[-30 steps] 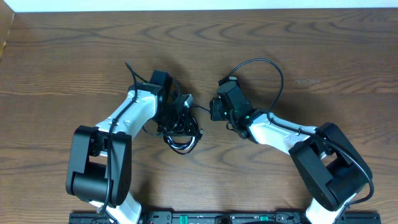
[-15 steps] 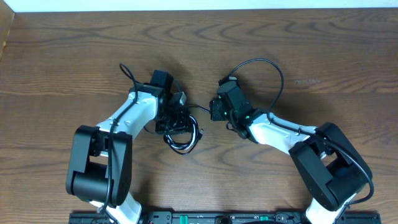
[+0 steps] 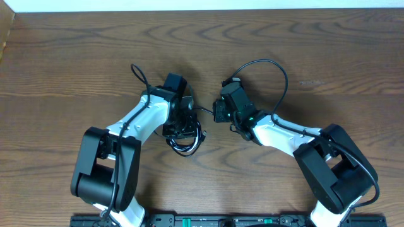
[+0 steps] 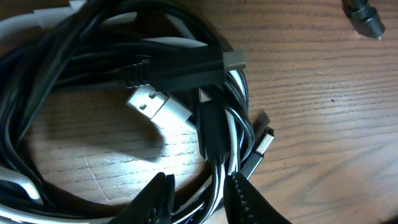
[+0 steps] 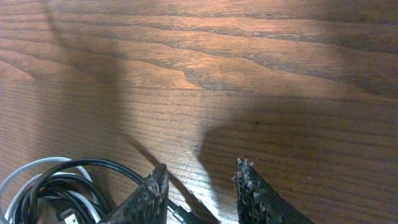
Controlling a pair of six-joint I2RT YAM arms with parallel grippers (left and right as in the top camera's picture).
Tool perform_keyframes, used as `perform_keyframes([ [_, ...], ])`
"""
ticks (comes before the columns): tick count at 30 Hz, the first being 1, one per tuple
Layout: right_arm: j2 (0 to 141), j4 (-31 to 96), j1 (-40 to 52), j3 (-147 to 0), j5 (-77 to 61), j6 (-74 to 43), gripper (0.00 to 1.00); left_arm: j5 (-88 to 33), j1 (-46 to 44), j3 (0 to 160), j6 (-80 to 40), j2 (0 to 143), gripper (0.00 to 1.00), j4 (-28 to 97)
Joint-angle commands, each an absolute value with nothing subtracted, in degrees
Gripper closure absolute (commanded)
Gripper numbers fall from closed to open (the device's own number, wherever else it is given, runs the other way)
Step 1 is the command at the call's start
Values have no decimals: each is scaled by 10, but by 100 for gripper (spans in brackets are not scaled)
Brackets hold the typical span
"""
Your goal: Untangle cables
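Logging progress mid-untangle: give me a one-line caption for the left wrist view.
Left gripper straddling strands of the tangled black and white cables, white USB plug lying inside the coil.

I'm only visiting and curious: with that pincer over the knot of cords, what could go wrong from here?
The left pincer straddles several strands of the tangled coil of thin black and white cords at once, so a pull may tighten the knot or drag the whole coil along. The white plug with a metal tip lies inside the loop and could snag.
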State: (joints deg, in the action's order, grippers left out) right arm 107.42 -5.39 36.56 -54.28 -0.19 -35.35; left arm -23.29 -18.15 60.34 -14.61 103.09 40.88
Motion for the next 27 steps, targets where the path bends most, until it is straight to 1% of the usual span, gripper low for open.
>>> perform_keyframes([
  [1, 1078, -54, 369, -550, 5, -351, 69, -213, -183, 589, -157, 1028, 70, 410],
  [6, 1078, -53, 369, -550, 5, -351, 69, -213, -184, 572, -158, 1028, 70, 408],
  [11, 1078, -54, 369, -550, 5, -351, 69, -213, -184, 541, -158, 1028, 70, 372],
  [12, 1078, -54, 369, -550, 5, -351, 68, -211, -183, 537, -158, 1028, 72, 364],
  [13, 1078, -54, 369, -550, 5, -351, 69, -193, -183, 536, -158, 1028, 75, 361],
  [14, 1078, -54, 369, -550, 5, -351, 69, -172, -183, 536, -161, 1028, 76, 359],
  [19, 1078, -54, 368, -550, 5, -351, 68, 45, -179, 536, -262, 1028, 76, 357],
  [20, 1078, -54, 369, -550, 5, -351, 68, 70, -176, 536, -280, 1028, 76, 356],
  [22, 1078, -53, 369, -550, 5, -351, 68, 87, -166, 536, -306, 1028, 76, 354],
  [27, 1078, -54, 369, -550, 5, -351, 68, 86, -127, 536, -324, 1028, 77, 347],
])
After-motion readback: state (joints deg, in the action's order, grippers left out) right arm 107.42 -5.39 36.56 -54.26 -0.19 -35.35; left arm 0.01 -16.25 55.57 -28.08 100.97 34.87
